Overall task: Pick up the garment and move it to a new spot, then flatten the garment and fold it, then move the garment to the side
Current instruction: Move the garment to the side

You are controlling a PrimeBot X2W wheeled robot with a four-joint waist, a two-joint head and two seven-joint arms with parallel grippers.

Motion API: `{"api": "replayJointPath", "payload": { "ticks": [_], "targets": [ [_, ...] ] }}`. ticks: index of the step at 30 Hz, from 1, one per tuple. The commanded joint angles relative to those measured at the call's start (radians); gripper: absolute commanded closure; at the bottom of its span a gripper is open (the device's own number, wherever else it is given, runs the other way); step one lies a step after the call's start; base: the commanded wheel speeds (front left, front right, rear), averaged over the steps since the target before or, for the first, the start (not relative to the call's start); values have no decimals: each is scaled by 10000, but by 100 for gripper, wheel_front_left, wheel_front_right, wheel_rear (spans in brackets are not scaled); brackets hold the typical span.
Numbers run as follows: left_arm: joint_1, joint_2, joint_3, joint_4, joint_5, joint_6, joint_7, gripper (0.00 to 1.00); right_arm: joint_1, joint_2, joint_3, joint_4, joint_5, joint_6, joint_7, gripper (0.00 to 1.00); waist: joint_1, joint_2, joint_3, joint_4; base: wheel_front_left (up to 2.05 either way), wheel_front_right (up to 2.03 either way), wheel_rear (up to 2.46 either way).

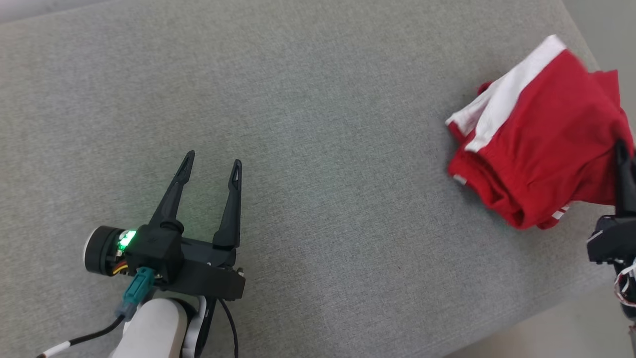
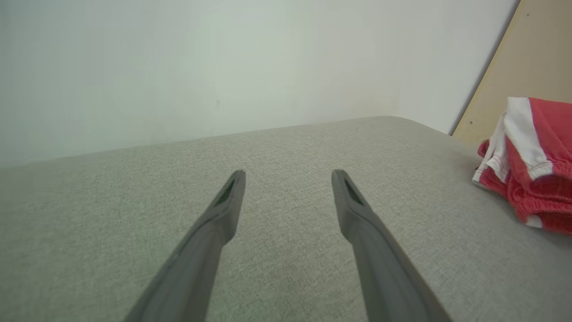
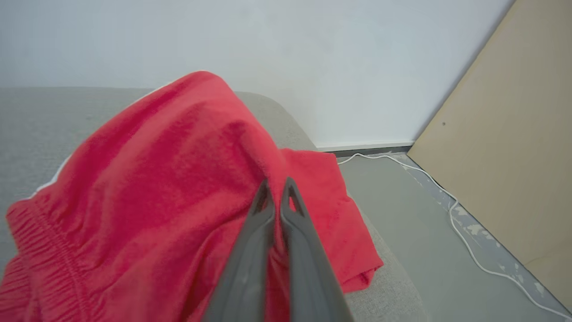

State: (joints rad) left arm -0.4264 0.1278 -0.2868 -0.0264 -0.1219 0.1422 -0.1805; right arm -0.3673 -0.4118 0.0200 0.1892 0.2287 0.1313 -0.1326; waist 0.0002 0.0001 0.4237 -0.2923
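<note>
The garment [image 1: 541, 139] is a red piece with white bands, bunched in a heap at the far right of the grey fabric surface [image 1: 318, 124]. My right gripper [image 1: 622, 159] is at its right side. In the right wrist view that gripper [image 3: 277, 183] is shut, with a fold of the red garment [image 3: 170, 179] pinched between the fingers and lifted into a ridge. My left gripper [image 1: 212, 161] stands open over bare surface at the lower left, far from the cloth. From the left wrist, the left gripper [image 2: 289, 175] holds nothing, and the garment [image 2: 536, 179] lies off to the right.
The surface's rounded right edge [image 3: 389, 277] drops to a grey floor [image 3: 415, 214] just beyond the garment. A white cable [image 3: 464, 241] runs along the floor beside a leaning beige board [image 3: 514, 156]. A pale wall [image 2: 223, 67] stands behind.
</note>
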Motion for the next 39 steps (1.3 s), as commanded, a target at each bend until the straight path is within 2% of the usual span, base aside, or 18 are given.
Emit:
{"api": "replayJointPath", "payload": {
  "ticks": [1, 6, 11, 12, 13, 17, 21, 25, 32, 39],
  "targets": [
    [-90, 62, -18, 1, 105, -22, 2, 0, -199, -22, -87, 240, 190, -11, -204, 100, -2, -1, 142, -128, 0, 0, 0],
    [-198, 178, -107, -21, 168, -71, 149, 0, -1046, 23, 9, 1989, 833, -11, -959, 100, -2, -1, 315, -249, 0, 0, 0],
    [-287, 257, -209, -88, 229, -100, 269, 0, -2099, 136, 393, 3963, 1450, -11, -1242, 100, -2, -1, 469, -221, 0, 0, 0],
    [-320, 258, -248, -102, 239, -120, 281, 0, -2271, 98, 370, 4373, 1552, -11, -1257, 80, -2, -1, 503, -188, 0, 0, 0],
    [-358, 264, -273, -105, 247, -132, 297, 0, -2407, 72, 404, 4736, 1601, -11, -1274, 0, -2, -1, 522, -161, 0, 0, 0],
    [-379, 247, -332, -152, 258, -96, 276, 0, -2680, 130, 327, 5256, 1763, -11, -1335, 0, -2, -1, 494, -75, 0, 0, 0],
    [-222, 244, -359, -136, 161, -53, 202, 0, -2188, 244, -164, 4613, 1852, -11, -1329, 0, -2, -1, 278, 15, 0, 0, 0],
    [-29, 205, -362, -93, 29, -1, 110, 0, -1443, 473, -772, 3165, 1715, -11, -1332, 0, -2, -1, -55, 177, 0, 0, 0],
    [295, 142, -257, 14, -227, 132, -142, 0, 172, 1391, -1650, -89, 1069, -11, -1331, 0, -2, -1, -682, 767, 0, 0, 0],
    [707, 165, 26, -34, -459, 376, -434, 0, 996, 1983, -1323, -2147, 246, -11, -1070, 0, -2, -1, -1257, 1672, 0, 0, 0]
  ]
}}
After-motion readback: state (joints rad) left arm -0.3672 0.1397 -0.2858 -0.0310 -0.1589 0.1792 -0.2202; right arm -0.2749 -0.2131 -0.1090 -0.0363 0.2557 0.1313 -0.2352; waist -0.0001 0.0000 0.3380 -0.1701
